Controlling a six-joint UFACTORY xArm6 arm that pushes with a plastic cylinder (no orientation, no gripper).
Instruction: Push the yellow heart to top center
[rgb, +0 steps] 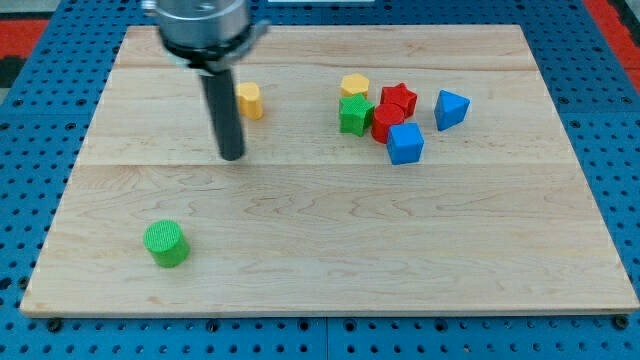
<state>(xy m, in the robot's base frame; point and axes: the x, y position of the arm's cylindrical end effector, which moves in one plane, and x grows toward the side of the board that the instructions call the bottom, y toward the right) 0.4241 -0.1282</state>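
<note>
The yellow heart (249, 100) lies on the wooden board (330, 250) at the view's upper left of centre, partly hidden by my rod. My tip (232, 155) rests on the board just below and slightly left of the heart, a short gap apart from it.
A cluster sits at the view's upper right: a yellow hexagon (354, 85), a green star (354, 115), a red star (399, 98), a red block (386, 124), a blue cube (405, 143) and a blue wedge-like block (451, 108). A green cylinder (165, 243) stands at lower left.
</note>
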